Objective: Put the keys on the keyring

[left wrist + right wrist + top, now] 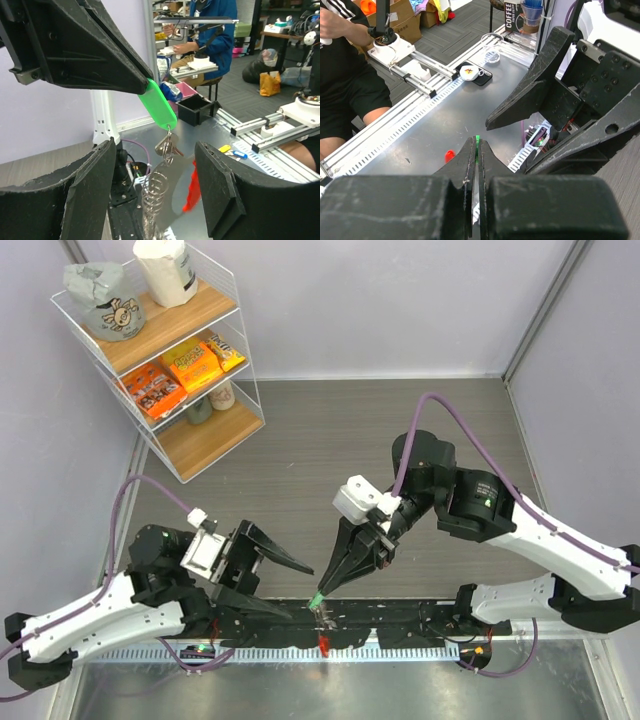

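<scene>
My right gripper (320, 597) is shut on the bright green tag of a key (159, 104), a sliver of which shows between its fingertips in the right wrist view (477, 141). Its small metal key (168, 145) hangs just above the keyring's silvery coil (156, 192), touching it. The keyring's red arc (191, 192) lies beside the coil and also shows in the top view (323, 643) and the right wrist view (449, 156). My left gripper (302, 592) is open, its jaws either side of the coil and not touching it. The black key is out of view.
A wire shelf (165, 350) with snack packs stands at the back left. The keyring hangs at the table's near edge over a metal bench (420, 125). Yellow (225, 148) and blue (239, 154) tags lie on that bench. Both arms crowd the near middle.
</scene>
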Action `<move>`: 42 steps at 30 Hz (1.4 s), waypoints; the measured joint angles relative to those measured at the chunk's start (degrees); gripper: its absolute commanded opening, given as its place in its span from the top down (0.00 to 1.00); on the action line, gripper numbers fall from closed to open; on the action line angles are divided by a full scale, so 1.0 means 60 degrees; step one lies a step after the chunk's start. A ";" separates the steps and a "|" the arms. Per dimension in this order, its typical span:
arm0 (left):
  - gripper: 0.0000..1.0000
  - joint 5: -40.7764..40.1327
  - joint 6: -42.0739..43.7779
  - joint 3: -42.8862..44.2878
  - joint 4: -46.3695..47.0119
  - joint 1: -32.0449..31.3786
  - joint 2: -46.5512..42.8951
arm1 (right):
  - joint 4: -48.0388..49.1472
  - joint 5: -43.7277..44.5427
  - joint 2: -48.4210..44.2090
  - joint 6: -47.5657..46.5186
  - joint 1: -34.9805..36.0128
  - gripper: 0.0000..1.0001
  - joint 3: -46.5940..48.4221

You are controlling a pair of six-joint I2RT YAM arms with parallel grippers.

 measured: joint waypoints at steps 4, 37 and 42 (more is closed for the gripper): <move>0.37 0.0211 -0.0412 -0.0029 0.0317 0.0000 0.0335 | -0.0299 0.0022 0.0011 -0.0204 0.0011 0.95 0.0193; 0.66 0.1009 -0.1417 -0.0146 0.1322 -0.0084 0.1235 | -0.0732 0.0168 0.0364 -0.0521 0.0018 0.95 0.0699; 0.64 0.1020 -0.1410 -0.0146 0.1311 -0.0084 0.1173 | -0.0750 0.0175 0.0361 -0.0557 0.0036 0.95 0.0710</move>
